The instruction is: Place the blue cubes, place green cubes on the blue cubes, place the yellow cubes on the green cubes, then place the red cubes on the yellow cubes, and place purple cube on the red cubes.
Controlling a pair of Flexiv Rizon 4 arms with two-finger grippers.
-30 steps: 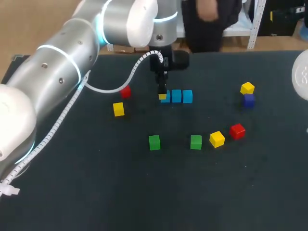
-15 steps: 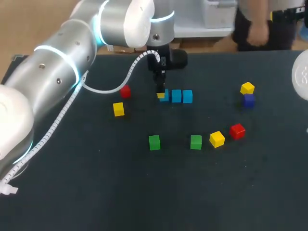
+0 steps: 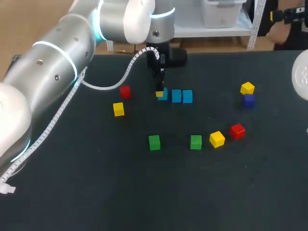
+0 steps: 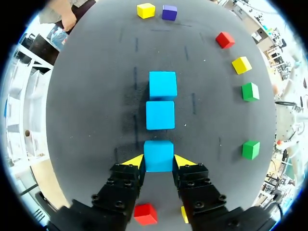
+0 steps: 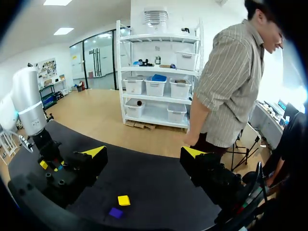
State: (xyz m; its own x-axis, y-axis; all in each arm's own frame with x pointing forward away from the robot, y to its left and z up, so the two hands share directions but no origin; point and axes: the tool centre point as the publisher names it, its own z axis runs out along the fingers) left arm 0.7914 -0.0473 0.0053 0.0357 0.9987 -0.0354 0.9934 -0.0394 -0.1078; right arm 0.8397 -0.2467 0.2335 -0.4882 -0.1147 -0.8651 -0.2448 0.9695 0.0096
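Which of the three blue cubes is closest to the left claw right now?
The end blue cube of the row, right at the left claw; the other two lie farther ahead.
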